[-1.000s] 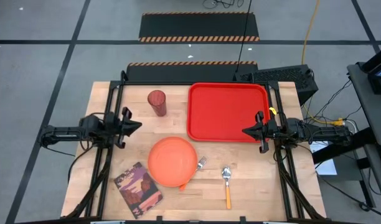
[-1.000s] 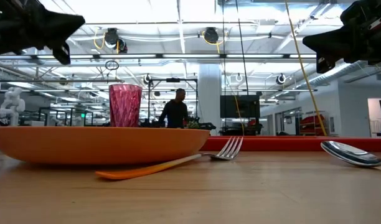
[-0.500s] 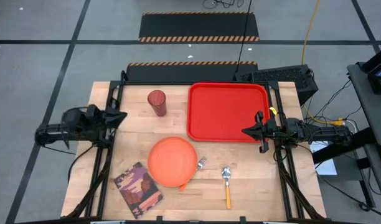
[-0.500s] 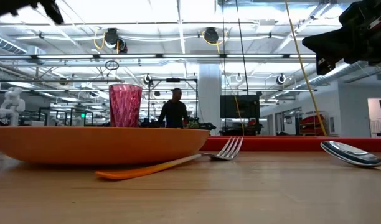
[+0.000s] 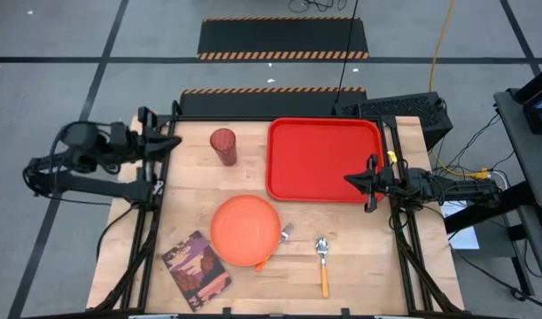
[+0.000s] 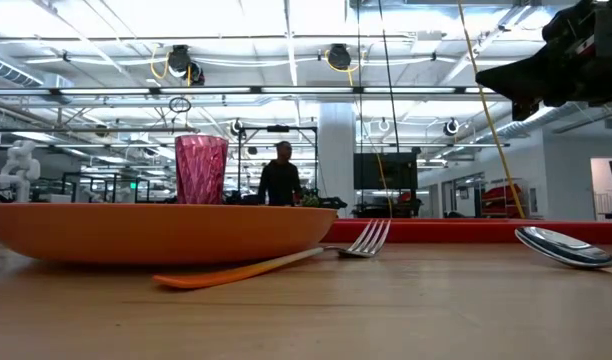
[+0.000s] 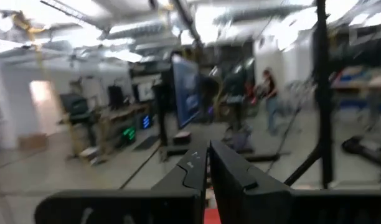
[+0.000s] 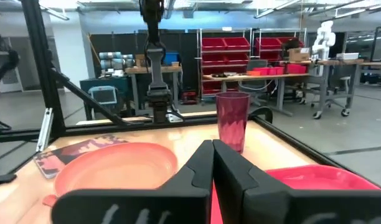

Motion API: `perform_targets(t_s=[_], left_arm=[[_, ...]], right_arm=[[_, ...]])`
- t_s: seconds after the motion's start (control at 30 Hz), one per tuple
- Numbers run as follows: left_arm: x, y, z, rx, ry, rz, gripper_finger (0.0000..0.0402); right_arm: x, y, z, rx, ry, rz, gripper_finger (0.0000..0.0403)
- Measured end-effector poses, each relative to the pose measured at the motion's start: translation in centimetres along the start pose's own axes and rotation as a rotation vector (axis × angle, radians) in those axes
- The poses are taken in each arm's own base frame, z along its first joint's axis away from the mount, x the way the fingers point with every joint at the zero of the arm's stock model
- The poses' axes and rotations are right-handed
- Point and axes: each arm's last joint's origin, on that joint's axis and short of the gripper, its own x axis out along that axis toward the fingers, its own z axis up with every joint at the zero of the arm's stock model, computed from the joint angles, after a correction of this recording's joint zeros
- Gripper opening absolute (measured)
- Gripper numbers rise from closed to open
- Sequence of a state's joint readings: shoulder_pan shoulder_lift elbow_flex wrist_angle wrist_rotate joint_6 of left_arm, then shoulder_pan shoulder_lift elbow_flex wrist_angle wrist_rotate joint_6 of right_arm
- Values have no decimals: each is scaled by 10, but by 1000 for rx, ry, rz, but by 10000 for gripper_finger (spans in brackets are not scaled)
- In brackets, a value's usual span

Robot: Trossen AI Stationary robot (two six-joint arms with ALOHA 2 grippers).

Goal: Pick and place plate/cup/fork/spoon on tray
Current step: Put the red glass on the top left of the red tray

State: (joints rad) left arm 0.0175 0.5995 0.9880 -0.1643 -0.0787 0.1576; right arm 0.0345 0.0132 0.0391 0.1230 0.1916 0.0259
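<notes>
The orange plate [image 5: 245, 230] lies on the table's near middle. The fork [image 5: 285, 234] lies beside it, its handle under the plate's rim. The spoon [image 5: 322, 255] lies to the right of the fork. The dark red cup [image 5: 223, 146] stands upright left of the red tray [image 5: 324, 159]. My left gripper [image 5: 175, 140] is shut and empty, raised at the table's far left, left of the cup. My right gripper [image 5: 347, 181] is shut and empty above the tray's right near part. In the right wrist view, the plate [image 8: 116, 165], cup [image 8: 233, 121] and tray [image 8: 315, 177] lie ahead of it.
A maroon patterned book [image 5: 196, 268] lies at the table's near left. Black frame rails run along the left and right table edges. Bare wood shows between the cup and the plate. A person [image 6: 281, 180] stands far off in the room behind the table.
My left gripper has drawn back toward the table's left edge, then toward the far edge, and has risen out of the low view. It has stayed shut.
</notes>
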Motion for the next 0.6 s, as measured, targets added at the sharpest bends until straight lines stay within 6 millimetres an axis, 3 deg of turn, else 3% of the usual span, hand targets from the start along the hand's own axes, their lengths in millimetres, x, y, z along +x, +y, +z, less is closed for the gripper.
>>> perform_targets(t_s=[0.17, 0.3, 0.6], left_arm=[[34, 4, 18, 53, 183, 11, 24], [62, 10, 18, 76, 352, 29, 24], [101, 39, -18, 73, 720, 133, 24]], right_arm=[[0, -1, 0, -14, -1, -50, 0], [0, -2, 0, -23, -1, -51, 0], [0, -1, 0, -24, 0, -49, 0]])
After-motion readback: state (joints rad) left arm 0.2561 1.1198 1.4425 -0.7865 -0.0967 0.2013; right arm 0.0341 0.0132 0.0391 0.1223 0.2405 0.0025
